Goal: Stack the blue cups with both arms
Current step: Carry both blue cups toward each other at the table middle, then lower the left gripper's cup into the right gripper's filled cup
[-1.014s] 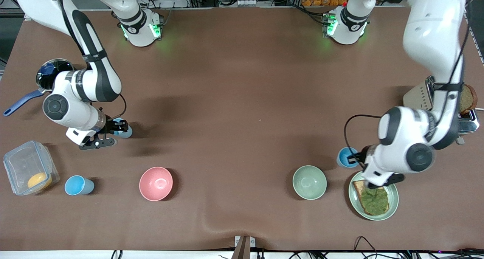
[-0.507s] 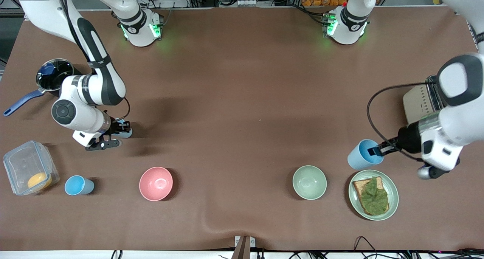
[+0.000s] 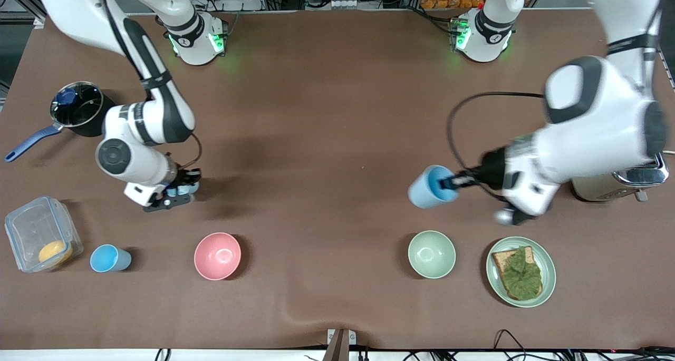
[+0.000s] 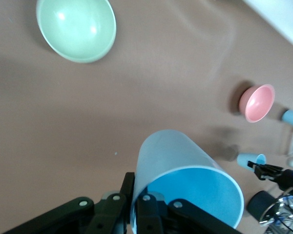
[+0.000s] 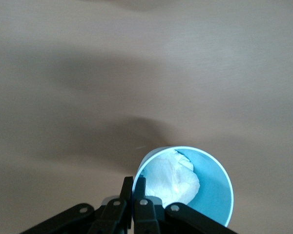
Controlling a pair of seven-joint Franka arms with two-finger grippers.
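Both claws are pinched shut on a cup rim, left claw carrying its blue cup mid-frame, right claw gripping another cup at left; light, thin-walled, slippery-looking plastic, best held by the rim.

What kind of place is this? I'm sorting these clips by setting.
Most likely a robotics lab staging a kitchen: two arms bolted to a brown-covered table, kitchen props such as a toaster and a saucepan, and cables and equipment racks along the edge.

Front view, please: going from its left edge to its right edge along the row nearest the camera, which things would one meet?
Clear container holding something orange → blue cup → pink bowl → pale green bowl → green plate with leaf-topped toast.
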